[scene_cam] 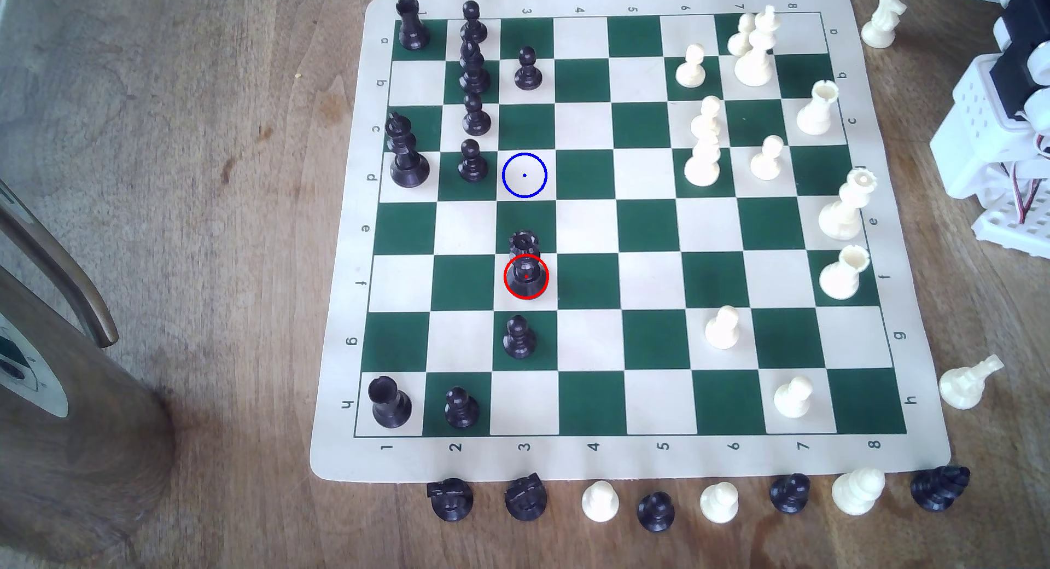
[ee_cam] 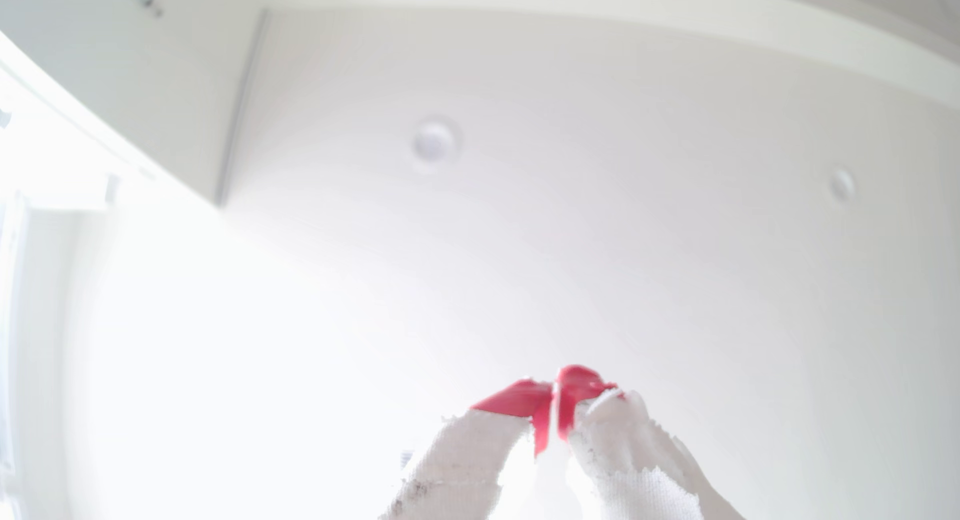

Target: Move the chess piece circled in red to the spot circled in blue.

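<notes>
1. The chessboard [scene_cam: 625, 228] lay on a wooden table [scene_cam: 227, 205].
2. My gripper [ee_cam: 555, 390] pointed at the ceiling, red tips meeting, clenched on nothing.
3. The black piece [scene_cam: 525, 265] stood red-circled, two squares from the blue-circled spot [scene_cam: 524, 175].

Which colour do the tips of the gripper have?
Red; the gripper tips show best in the wrist view.
</notes>
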`<action>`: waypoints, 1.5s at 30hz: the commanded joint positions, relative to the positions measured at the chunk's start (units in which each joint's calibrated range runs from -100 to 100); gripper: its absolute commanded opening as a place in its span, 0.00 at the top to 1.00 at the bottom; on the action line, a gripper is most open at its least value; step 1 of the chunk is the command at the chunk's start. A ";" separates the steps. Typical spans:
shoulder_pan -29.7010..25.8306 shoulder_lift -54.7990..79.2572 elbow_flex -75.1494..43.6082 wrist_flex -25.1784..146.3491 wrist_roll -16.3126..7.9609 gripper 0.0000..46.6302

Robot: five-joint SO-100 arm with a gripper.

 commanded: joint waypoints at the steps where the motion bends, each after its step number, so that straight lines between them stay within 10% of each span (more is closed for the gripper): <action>1: -0.16 -0.20 0.90 -1.11 0.24 1.00; 25: 0.07 -0.20 0.90 3.73 0.29 1.00; 33: -4.78 -0.11 0.90 37.06 0.24 1.00; 35: -4.86 -0.11 0.90 51.80 4.25 1.00; 45: -13.30 21.36 -11.34 80.38 2.30 1.00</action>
